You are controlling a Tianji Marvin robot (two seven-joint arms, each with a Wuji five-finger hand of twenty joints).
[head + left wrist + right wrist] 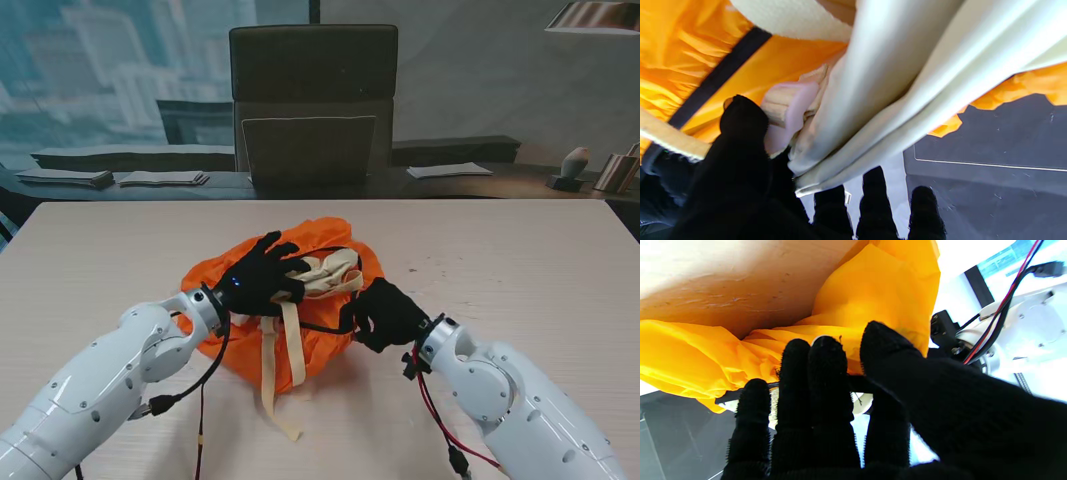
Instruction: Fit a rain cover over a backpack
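An orange rain cover (330,232) lies bunched around a cream backpack (325,275) at the middle of the table (520,260). Two cream straps (290,350) trail toward me. My left hand (255,280) lies on top of the backpack with fingers spread. In the left wrist view the thumb (743,123) presses on cream fabric, a strap runs beside the thumb, and a black band (723,73) crosses the cover (690,50). My right hand (385,312) is fisted at the cover's near right edge. The right wrist view shows that hand (840,426) pinching the cover's black band (858,384) against orange fabric (873,290).
A dark office chair (313,100) stands behind the table's far edge. On the dark ledge behind lie papers (160,178) and small items at the far right (575,165). Cables (205,400) (440,420) hang from my left forearm and right wrist.
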